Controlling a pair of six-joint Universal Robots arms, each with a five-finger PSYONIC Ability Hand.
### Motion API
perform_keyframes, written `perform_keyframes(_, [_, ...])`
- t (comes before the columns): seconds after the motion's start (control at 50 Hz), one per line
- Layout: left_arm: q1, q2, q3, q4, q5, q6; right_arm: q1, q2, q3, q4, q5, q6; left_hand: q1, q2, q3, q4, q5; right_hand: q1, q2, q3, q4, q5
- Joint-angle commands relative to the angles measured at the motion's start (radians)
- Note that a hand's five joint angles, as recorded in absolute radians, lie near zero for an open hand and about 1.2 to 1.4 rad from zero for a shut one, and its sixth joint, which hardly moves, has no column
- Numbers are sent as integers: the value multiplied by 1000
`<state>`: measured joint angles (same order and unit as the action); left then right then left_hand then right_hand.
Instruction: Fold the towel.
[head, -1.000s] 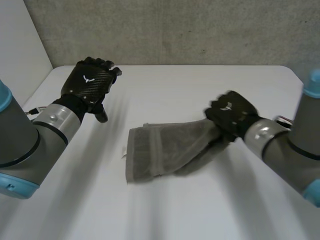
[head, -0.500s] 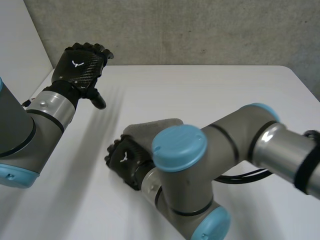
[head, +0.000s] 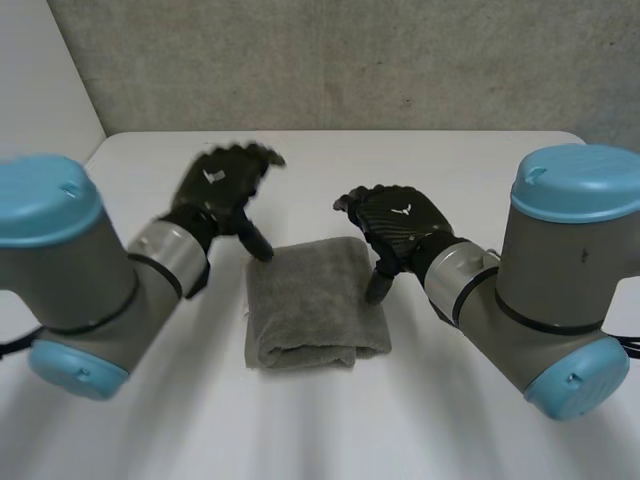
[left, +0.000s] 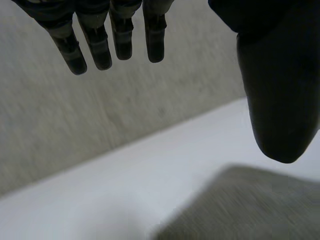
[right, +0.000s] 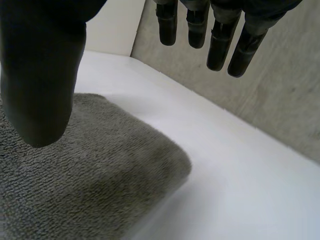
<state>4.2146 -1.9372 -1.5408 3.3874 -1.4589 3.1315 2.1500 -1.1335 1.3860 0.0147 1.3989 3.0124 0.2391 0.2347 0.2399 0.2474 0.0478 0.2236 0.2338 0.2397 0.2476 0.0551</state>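
Grey towel (head: 312, 300) lies folded mid-surface (head: 480, 170), left hand (head: 222, 185) and right hand (head: 400, 225) both spread, empty, over its far corners; next probably press flat or fold again.

White table, grey wall.
The white table (head: 330, 430) meets a rough, speckled grey wall (head: 350, 60) along its far edge; a plain white panel (head: 40, 70) stands at 1 far corner.

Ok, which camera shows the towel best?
The head view: the whole folded towel lies flat on the table between the left hand and right hand. The right wrist view gives one rounded corner beside its thumb, the left wrist view a smaller part.
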Motion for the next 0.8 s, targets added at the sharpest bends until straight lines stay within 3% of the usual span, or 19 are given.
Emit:
perform_keyframes(0.02, [-15, -86, -38, -39, -80, 9, -25, 86, -10, -10, -133, 161, -43, -39, -44, -51, -26, -49, -59, -65, -73, -55])
perform_keyframes(0.24, [-15, -192, -74, -26, -113, 16, -27, 268, -44, -12, -144, 160, -43, -39, -44, -51, -26, -49, -59, -65, -73, -55])
perform_keyframes(0.36, [-15, -218, -68, -30, -118, 16, -30, 278, -51, -9, -138, 123, -43, -39, -44, -51, -26, -49, -59, -65, -73, -55])
perform_keyframes(0.46, [-7, -181, -59, -33, -123, 16, -33, 171, -42, -4, -135, 111, -43, -39, -44, -51, -26, -49, -59, -65, -73, -55])
perform_keyframes(0.66, [18, 71, 34, -45, -121, 12, -79, -86, -42, -5, -98, 114, -58, -54, -59, -66, -41, -49, -59, -65, -73, -55])
perform_keyframes(0.7, [19, 108, 57, -45, -120, 12, -98, -124, -47, -7, -64, 114, -58, -54, -59, -66, -41, -49, -59, -65, -73, -55])
perform_keyframes(0.76, [19, 168, 94, -53, -121, 12, -159, -227, -62, -13, 84, 106, -58, -54, -59, -66, -41, -49, -59, -65, -73, -55])
perform_keyframes(0.8, [19, 187, 111, -65, -123, 12, -182, -248, -71, -13, 124, 100, -52, -48, -53, -60, -35, -49, -59, -65, -73, -55])
